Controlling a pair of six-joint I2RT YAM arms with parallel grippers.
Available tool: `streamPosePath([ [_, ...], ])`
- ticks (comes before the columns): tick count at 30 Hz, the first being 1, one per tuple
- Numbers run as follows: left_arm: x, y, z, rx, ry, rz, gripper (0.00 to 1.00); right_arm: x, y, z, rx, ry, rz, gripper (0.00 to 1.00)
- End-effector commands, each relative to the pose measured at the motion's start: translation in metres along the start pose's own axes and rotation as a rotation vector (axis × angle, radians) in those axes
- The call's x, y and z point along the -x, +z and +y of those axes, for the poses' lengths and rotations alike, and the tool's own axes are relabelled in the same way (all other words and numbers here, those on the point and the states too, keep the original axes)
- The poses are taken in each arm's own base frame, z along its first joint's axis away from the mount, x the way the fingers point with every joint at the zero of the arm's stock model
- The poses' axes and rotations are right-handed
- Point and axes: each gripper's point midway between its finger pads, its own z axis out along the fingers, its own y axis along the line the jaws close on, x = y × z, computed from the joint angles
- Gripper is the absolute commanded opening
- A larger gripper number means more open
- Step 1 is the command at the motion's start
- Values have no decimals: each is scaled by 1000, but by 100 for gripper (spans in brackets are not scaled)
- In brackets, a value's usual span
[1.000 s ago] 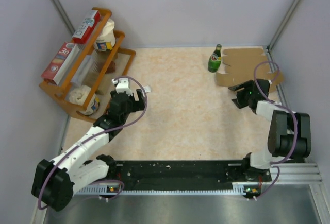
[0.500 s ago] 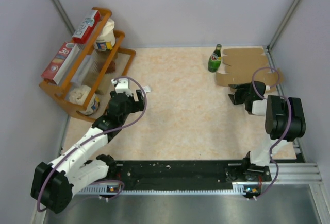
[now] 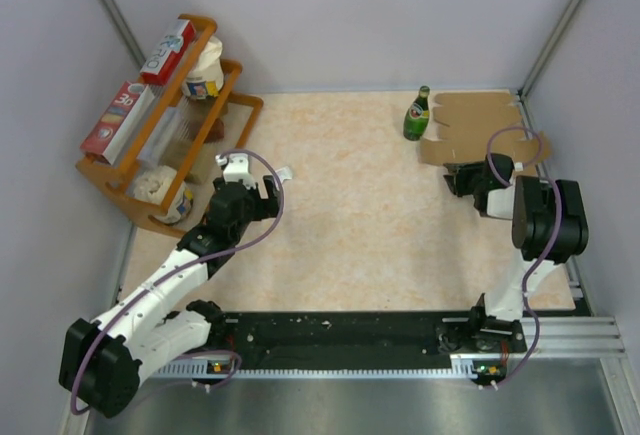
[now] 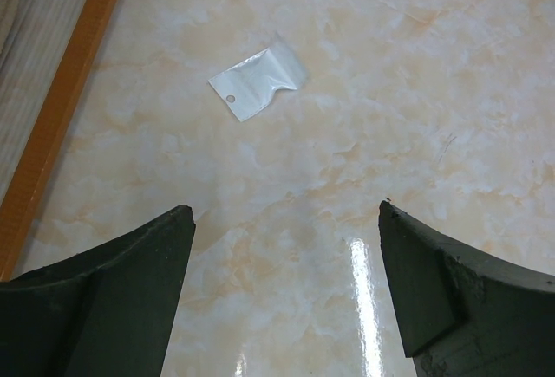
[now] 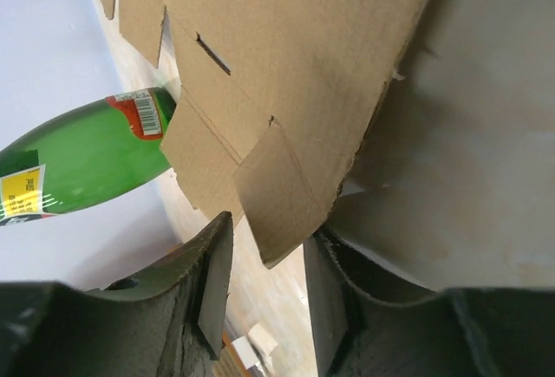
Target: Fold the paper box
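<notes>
The paper box (image 3: pixel 480 115) lies flat and unfolded in the far right corner, plain brown cardboard with flaps and slots. My right gripper (image 3: pixel 460 183) is at its near left edge. In the right wrist view a corner flap of the paper box (image 5: pixel 286 48) hangs between the fingers of my right gripper (image 5: pixel 267 251). It lies against the right finger, with a gap to the left one, so the jaws are partly closed and not clamped. My left gripper (image 3: pixel 270 183) hovers over the table at mid left, wide open and empty (image 4: pixel 286 212).
A green bottle (image 3: pixel 416 115) stands right at the box's left edge, lying across the right wrist view (image 5: pixel 87 156). A small clear plastic bag (image 4: pixel 257 85) lies ahead of the left gripper. The orange wooden rack (image 3: pixel 247 105) with red-and-white cartons (image 3: pixel 115 120) stands at left. The side wall runs close to the box.
My right arm has swung down and towards the box, and its jaws have narrowed around the corner flap. The left arm has stayed put.
</notes>
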Motion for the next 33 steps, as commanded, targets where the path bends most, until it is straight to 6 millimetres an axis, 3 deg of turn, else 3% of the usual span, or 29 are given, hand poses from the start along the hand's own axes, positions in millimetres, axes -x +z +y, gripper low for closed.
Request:
streamPosePath([
  [1, 12, -1, -8, -29, -2, -27, 91, 9, 9, -15, -52, -28, -39, 35],
  [8, 8, -1, -8, -29, 0, -15, 89, 9, 12, -9, -23, -64, -34, 15],
  [14, 6, 0, -9, -35, -7, -7, 88, 8, 3, -11, -20, -120, -38, 0],
  [25, 8, -8, -12, -60, -16, -14, 87, 12, -51, -12, -43, -261, -111, 0],
  [33, 8, -14, -16, -82, -25, -12, 86, -3, -97, -28, -81, -359, -68, 0],
])
